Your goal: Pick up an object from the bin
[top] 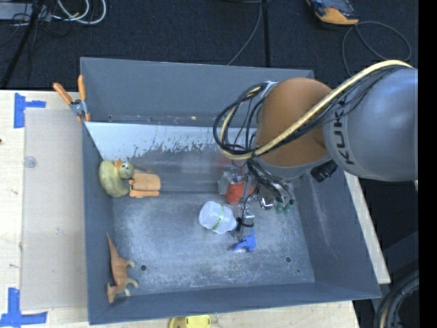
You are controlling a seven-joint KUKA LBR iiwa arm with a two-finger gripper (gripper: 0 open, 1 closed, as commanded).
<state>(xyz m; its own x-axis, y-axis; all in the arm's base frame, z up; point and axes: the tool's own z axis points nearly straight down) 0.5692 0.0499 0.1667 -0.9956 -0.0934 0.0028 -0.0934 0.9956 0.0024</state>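
Observation:
My gripper (242, 217) hangs low over the middle of the bin, under the arm's orange cover. Just left of it lies a pale, see-through plastic cup (217, 218) on its side, touching or nearly touching the gripper. A small red thing (234, 193) sits right behind the gripper, partly hidden by cables. A small blue piece (244, 244) lies on the bin floor just in front of it. A little green thing (283, 206) shows to its right.
A yellow-green duck toy (116, 178) with an orange beak lies at the bin's left wall. A brown long-necked animal figure (119, 272) lies in the front left corner. The arm and its cables cover the back right of the bin.

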